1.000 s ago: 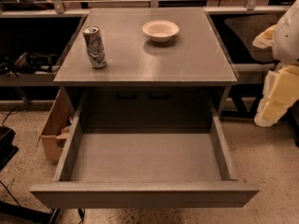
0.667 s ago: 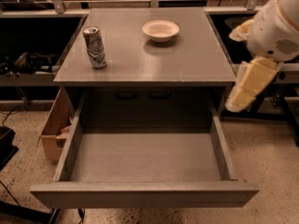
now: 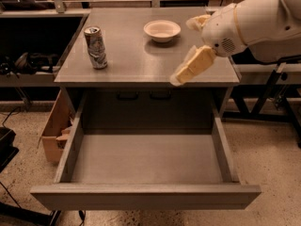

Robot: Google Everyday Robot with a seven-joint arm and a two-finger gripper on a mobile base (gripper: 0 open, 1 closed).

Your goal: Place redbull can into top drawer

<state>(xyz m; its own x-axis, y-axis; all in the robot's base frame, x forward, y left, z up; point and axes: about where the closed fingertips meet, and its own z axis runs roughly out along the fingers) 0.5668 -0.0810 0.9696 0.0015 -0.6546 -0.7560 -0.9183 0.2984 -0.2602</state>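
Note:
The redbull can (image 3: 95, 47) stands upright on the left side of the grey cabinet top (image 3: 136, 62). The top drawer (image 3: 146, 161) is pulled fully out below it, and its floor is bare. My gripper (image 3: 181, 52) hangs over the right part of the cabinet top, to the right of the can and well apart from it. It is open and holds nothing. One cream finger (image 3: 193, 67) points down-left toward the top's front edge. The other (image 3: 197, 21) sits higher, near the bowl.
A shallow white bowl (image 3: 162, 30) sits at the back middle of the cabinet top. A cardboard box (image 3: 54, 128) stands on the floor left of the drawer. Dark shelving with cables lies to the left, and metal frame legs to the right.
My arm has swung in from the right edge of the view to over the right part of the cabinet top. The can, the bowl and the drawer have not moved.

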